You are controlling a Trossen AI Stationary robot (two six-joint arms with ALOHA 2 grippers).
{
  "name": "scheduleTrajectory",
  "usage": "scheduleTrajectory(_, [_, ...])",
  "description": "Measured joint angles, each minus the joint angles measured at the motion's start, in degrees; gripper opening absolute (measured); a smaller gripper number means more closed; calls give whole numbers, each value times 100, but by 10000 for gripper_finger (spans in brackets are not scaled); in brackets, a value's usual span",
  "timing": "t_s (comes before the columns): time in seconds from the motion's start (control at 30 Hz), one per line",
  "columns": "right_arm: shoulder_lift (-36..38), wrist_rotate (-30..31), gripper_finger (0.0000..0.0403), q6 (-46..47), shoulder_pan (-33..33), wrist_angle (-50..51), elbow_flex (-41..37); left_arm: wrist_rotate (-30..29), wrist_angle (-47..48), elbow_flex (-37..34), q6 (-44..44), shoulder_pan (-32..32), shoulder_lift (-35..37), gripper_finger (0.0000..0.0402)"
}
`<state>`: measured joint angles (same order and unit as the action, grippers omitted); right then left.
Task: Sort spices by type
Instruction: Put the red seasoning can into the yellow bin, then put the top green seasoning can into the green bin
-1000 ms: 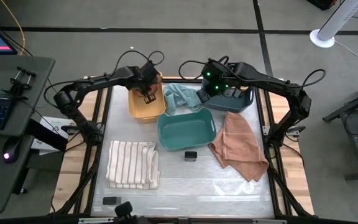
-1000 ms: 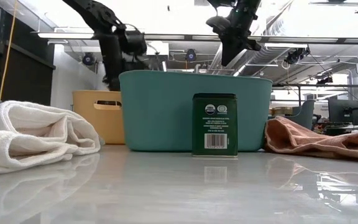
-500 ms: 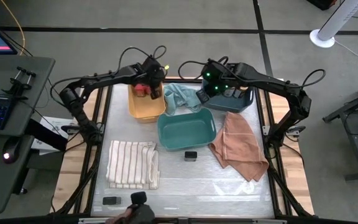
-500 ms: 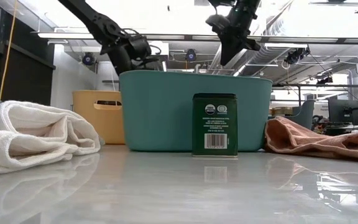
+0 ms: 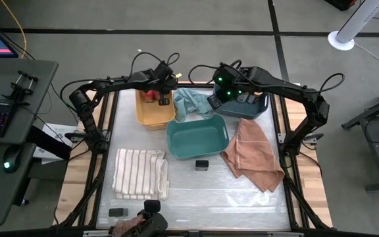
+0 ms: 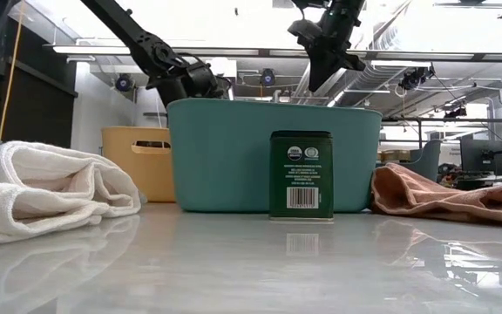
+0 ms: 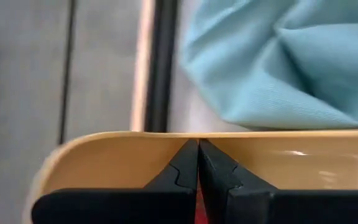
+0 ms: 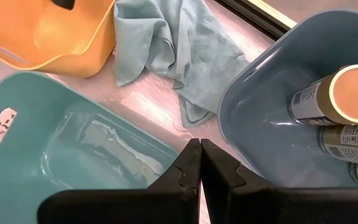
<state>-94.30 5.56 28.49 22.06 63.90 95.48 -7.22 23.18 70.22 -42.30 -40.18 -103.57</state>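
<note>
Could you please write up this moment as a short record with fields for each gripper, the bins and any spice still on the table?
left gripper: shut, empty, over the yellow bin
right gripper: shut, empty, between the teal bin and the blue-grey bin
blue-grey bin contents: tan-lidded jars
loose spice: green tin standing upright in front of the teal bin

Tin [image 5: 202, 164] stands before the middle bin [image 5: 197, 138]; jars [image 8: 334, 99] apparently lie in the right bin [image 8: 272, 93]
</note>
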Motion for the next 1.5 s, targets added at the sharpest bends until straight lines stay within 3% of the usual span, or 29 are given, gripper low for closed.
scheduleTrajectory(0.13, [0, 0, 0, -1, 0, -11, 0, -402, -175, 0, -50, -25, 0, 0])
scheduleTrajectory(0.53, [-2, 0, 0, -22, 0, -37, 0, -404, 16, 5, -193, -345, 2, 0])
scheduleTrajectory(0.73, [-2, 2, 0, -23, 0, -45, 0, -858, 100, 7, -193, -365, 4, 0])
scheduleTrajectory(1.03, [-2, 4, 0, -43, 0, -178, 0, -1081, -50, 0, -174, -324, 264, 0])
scheduleTrajectory(1.13, [-2, 4, 0, -42, 0, -209, 0, -1162, -125, 0, 59, -323, 451, 0])
scheduleTrajectory(1.27, [-2, 7, 0, -46, 0, -210, 0, -1175, 48, 0, 989, -323, 835, 0])
scheduleTrajectory(1.37, [-2, 7, 0, -138, 0, -209, 0, -736, 444, 0, 1890, -326, 1199, 0])
scheduleTrajectory(1.5, [-2, 9, 0, -378, 8, -209, 2, 1230, 894, -7, 2929, -335, 1779, 0])
